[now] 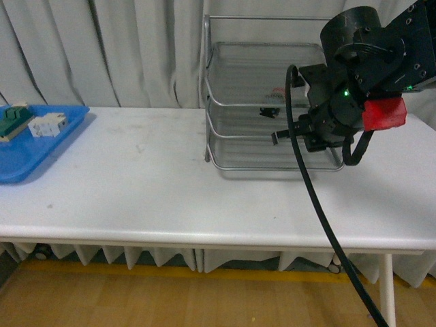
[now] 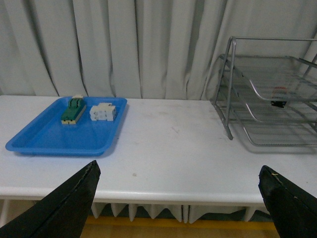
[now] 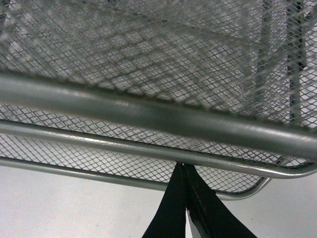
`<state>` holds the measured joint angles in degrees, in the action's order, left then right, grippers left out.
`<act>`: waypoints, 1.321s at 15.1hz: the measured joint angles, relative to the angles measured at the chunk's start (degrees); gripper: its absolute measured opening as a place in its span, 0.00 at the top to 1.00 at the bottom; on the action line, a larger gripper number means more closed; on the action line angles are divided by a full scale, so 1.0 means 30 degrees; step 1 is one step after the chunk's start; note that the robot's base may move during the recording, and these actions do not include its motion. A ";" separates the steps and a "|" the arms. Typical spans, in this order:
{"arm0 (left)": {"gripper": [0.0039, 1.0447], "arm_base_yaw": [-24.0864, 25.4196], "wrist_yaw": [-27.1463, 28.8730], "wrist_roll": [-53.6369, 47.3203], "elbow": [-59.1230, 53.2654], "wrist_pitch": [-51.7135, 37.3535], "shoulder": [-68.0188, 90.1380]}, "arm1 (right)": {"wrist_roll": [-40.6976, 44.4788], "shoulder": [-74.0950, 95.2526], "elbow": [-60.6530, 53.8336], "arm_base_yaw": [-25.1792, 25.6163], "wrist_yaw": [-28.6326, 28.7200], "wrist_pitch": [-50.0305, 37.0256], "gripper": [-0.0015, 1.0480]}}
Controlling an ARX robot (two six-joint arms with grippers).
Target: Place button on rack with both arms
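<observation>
The rack (image 1: pixel 206 88) stands on the table's right half, a silver wire-mesh organiser with three tiers. A small dark object with a trace of red, apparently the button (image 1: pixel 270 111), lies on its middle tier; the left wrist view shows the button (image 2: pixel 278 103) through the mesh of the rack (image 2: pixel 230 109). My right gripper (image 1: pixel 276 136) is shut and empty, its tips just in front of the lower tiers. In the right wrist view the gripper (image 3: pixel 182 166) sits against the rack's front rail (image 3: pixel 148 114). My left gripper (image 2: pixel 178 169) hangs open off the table's near edge, holding nothing.
A blue tray (image 1: pixel 27 146) at the far left holds a green-and-cream block (image 1: pixel 13 119) and a white breaker (image 1: pixel 48 125); both also show in the left wrist view on the tray (image 2: pixel 49 139). A black cable (image 1: pixel 320 211) trails from the right arm. Curtains hang behind.
</observation>
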<state>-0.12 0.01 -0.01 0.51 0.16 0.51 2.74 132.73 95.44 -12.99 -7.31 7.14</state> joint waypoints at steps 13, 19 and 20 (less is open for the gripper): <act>0.06 0.0000 0.0000 0.0000 0.0000 0.0000 0.0000 | -0.4350 -1.4185 -1.4564 -0.1829 0.2390 -0.5697 0.98; 0.06 0.0000 0.0007 -0.0007 0.0000 0.0000 0.0000 | -0.1530 -2.5696 -2.5063 -0.2353 -0.4503 -1.4345 0.98; 0.06 0.0000 -0.0007 0.0000 0.0000 0.0000 0.0000 | -0.1297 -2.6848 -2.6461 -0.1399 -0.3439 -1.4287 0.98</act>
<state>-0.12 -0.01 -0.01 0.51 0.16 0.51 -1.15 52.18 16.05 -17.19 -17.63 -35.73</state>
